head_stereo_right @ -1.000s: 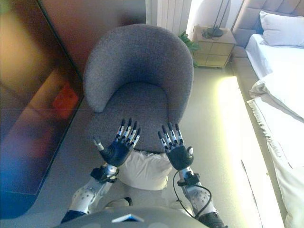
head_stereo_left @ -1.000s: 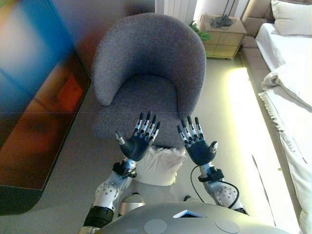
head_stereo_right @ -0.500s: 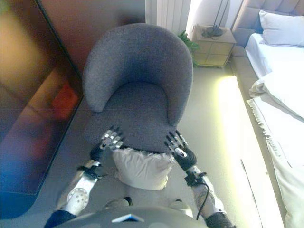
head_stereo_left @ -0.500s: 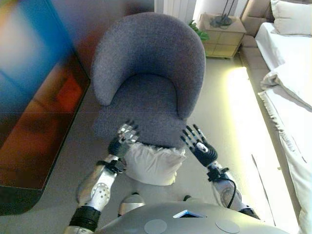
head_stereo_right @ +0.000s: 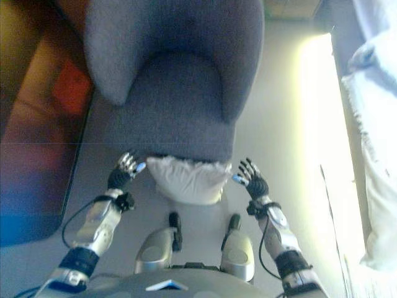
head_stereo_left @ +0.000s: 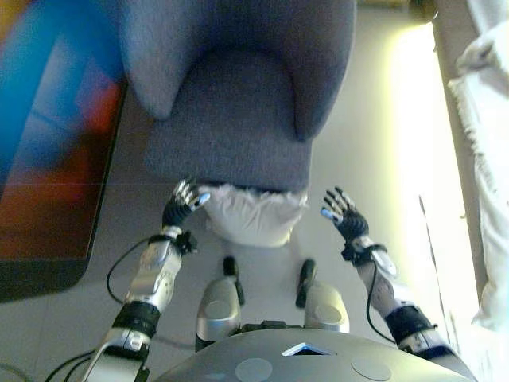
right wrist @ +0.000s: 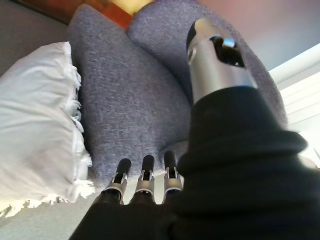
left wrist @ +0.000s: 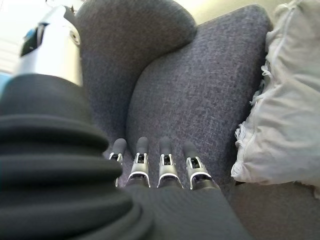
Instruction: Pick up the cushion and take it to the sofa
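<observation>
A white fringed cushion point(head_stereo_left: 253, 215) lies on the floor, leaning against the front of the grey armchair point(head_stereo_left: 231, 119). My left hand point(head_stereo_left: 181, 207) hangs just left of the cushion, fingers straight, a small gap between them. My right hand point(head_stereo_left: 343, 216) is off to the cushion's right, open and apart from it. In the left wrist view the cushion point(left wrist: 287, 110) shows beside my fingers point(left wrist: 165, 167); in the right wrist view the cushion point(right wrist: 37, 130) lies beside my fingers point(right wrist: 145, 182). Neither hand touches or holds it.
A dark glossy panel point(head_stereo_left: 48, 151) stands along the left. White bedding point(head_stereo_left: 489, 159) edges the right side. Pale floor point(head_stereo_left: 382, 127) runs between the armchair and the bed.
The camera has tilted down and closer. Both hands have dropped from raised in front of the chair and spread to either side of the cushion.
</observation>
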Robot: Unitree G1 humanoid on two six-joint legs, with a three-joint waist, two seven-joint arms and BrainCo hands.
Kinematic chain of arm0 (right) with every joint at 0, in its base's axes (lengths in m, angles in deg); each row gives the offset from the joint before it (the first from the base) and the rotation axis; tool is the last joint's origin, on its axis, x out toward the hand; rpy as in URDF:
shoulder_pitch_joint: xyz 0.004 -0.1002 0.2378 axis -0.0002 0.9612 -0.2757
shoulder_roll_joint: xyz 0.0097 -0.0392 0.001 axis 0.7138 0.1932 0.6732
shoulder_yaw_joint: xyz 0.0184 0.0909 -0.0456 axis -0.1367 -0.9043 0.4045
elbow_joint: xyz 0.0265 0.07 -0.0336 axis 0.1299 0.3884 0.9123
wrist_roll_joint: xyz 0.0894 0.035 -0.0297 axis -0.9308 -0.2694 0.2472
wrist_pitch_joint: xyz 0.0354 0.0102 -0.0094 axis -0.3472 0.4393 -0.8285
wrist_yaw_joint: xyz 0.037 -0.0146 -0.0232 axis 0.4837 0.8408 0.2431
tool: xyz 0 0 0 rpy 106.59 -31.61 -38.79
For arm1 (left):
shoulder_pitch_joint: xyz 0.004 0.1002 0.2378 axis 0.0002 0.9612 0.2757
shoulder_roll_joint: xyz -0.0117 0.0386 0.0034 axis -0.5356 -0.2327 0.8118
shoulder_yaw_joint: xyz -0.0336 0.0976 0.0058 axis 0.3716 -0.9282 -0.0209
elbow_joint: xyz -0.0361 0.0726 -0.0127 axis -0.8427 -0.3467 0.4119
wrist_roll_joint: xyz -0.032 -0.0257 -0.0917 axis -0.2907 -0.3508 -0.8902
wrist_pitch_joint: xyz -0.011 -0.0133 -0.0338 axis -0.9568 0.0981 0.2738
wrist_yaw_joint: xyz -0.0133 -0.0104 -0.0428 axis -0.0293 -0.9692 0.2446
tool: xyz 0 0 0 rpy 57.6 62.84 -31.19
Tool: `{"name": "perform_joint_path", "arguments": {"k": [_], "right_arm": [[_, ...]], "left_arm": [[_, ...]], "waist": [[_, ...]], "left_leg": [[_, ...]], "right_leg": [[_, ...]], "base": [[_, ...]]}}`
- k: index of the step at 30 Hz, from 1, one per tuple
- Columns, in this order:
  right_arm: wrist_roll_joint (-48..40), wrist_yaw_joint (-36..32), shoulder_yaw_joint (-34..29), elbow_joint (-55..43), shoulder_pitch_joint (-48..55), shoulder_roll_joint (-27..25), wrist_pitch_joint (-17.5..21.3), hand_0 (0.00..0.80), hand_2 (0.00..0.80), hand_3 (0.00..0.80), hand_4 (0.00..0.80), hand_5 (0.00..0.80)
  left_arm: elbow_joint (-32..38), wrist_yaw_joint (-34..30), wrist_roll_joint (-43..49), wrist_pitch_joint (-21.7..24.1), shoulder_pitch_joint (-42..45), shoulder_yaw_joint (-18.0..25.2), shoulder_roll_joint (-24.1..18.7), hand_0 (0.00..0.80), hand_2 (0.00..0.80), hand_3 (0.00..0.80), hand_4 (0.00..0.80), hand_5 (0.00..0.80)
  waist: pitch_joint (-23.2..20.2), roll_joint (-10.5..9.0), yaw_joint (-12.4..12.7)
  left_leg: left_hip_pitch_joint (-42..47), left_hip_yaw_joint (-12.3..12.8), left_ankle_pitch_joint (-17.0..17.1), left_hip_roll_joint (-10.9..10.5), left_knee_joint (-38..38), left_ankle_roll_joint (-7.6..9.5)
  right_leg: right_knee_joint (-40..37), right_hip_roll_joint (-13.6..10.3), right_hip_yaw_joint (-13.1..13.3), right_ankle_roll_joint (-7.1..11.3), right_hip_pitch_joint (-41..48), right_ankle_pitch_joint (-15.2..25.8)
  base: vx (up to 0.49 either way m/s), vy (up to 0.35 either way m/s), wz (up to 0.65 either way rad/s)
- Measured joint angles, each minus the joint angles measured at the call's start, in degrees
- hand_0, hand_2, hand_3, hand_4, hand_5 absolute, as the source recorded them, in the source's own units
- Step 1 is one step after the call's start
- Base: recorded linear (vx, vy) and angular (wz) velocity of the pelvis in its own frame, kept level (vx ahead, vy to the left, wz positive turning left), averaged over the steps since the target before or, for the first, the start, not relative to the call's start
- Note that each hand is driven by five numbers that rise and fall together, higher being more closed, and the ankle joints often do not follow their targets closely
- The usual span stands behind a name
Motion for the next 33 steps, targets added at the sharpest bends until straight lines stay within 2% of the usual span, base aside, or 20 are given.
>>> {"name": "perform_joint_path", "arguments": {"k": [5, 7, 11, 17, 23, 27, 30, 33], "right_arm": [[1.16, 3.11, 0.64, 1.50, -7.39, -2.28, 0.55, 0.000, 0.000, 0.000, 0.000, 0.000], [1.18, 4.22, 1.05, 1.78, -10.58, -3.23, 0.54, 0.000, 0.000, 0.000, 0.000, 0.000], [2.05, 7.66, 1.55, 2.79, -17.42, -4.86, 0.28, 0.000, 0.000, 0.000, 0.000, 0.000], [8.30, 15.11, 1.62, 4.51, -21.29, -6.44, -1.27, 0.000, 0.000, 0.000, 0.000, 0.000], [8.93, 15.37, 2.92, 6.47, -25.24, -9.64, -5.81, 0.000, 0.000, 0.000, 0.000, 0.000], [8.88, 13.80, 5.46, 12.38, -32.99, -11.67, -9.52, 0.000, 0.000, 0.000, 0.000, 0.000], [8.87, 13.06, 6.88, 16.71, -38.12, -11.79, -12.13, 0.000, 0.000, 0.000, 0.000, 0.000], [8.66, 11.67, 8.24, 19.13, -41.51, -11.96, -13.49, 0.000, 0.000, 0.000, 0.000, 0.000]], "left_arm": [[-2.45, 4.36, 0.63, 1.59, -6.17, -0.41, -0.44, 0.000, 0.000, 0.000, 0.000, 0.000], [-3.82, 6.56, 1.14, 1.96, -8.02, -0.34, -0.76, 0.000, 0.000, 0.000, 0.000, 0.000], [-6.50, 11.02, 1.59, 2.23, -12.31, -0.22, -0.90, 0.000, 0.000, 0.000, 0.000, 0.000], [-7.68, 16.21, 3.28, 3.47, -13.90, 0.47, -0.95, 0.000, 0.000, 0.000, 0.000, 0.000], [-8.85, 12.08, 3.07, 3.30, -15.19, 0.46, -1.10, 0.000, 0.000, 0.000, 0.000, 0.000], [-13.42, 9.34, 0.76, 2.40, -21.62, -0.05, -2.26, 0.000, 0.000, 0.000, 0.000, 0.000], [-16.53, 6.31, -4.13, -0.22, -26.84, -0.09, -4.32, 0.000, 0.000, 0.000, 0.000, 0.000], [-18.53, 3.91, -8.71, -2.51, -30.43, -0.16, -5.43, 0.000, 0.000, 0.000, 0.000, 0.000]], "waist": [[6.40, 0.78, -0.29], [7.17, 0.93, -0.31], [9.28, 1.42, -1.66], [9.75, 2.09, -1.47], [10.20, 2.86, -1.60], [10.47, 3.55, -1.74], [10.58, 3.78, -2.84], [10.60, 3.86, -3.09]], "left_leg": [[-12.09, -0.78, -4.59, 0.42, 14.09, 1.72], [-17.66, -1.09, -6.84, 0.94, 20.22, 2.25], [-26.18, -1.77, -9.27, 1.03, 29.35, 3.34], [-34.46, -2.54, -12.03, 1.24, 38.55, 3.58], [-41.09, -3.65, -14.65, 2.32, 47.63, 3.67], [-45.41, -3.91, -16.01, 3.79, 53.22, 3.76], [-47.63, -4.47, -16.23, 4.18, 55.81, 3.80], [-48.90, -4.72, -16.25, 4.78, 57.23, 3.82]], "right_leg": [[14.09, -3.14, 1.89, -0.19, -12.10, -3.61], [19.77, -3.74, 3.31, -0.23, -17.76, -5.31], [28.91, -5.30, 5.36, -0.23, -26.43, -7.82], [38.67, -6.19, 8.00, -0.50, -35.34, -10.87], [47.69, -6.01, 10.08, -0.95, -42.39, -13.68], [52.85, -4.99, 12.02, -1.11, -47.20, -14.43], [55.30, -4.72, 12.53, -1.33, -49.37, -14.65], [56.38, -3.22, 13.56, -1.21, -50.70, -14.72]], "base": [[-0.101, 0.073, 0.03], [-0.122, 0.069, 0.00], [-0.074, 0.074, 0.09], [-0.027, 0.043, 0.04], [0.004, 0.047, -0.01], [0.031, 0.062, -0.09], [0.019, 0.056, -0.02], [0.016, 0.025, -0.07]]}}
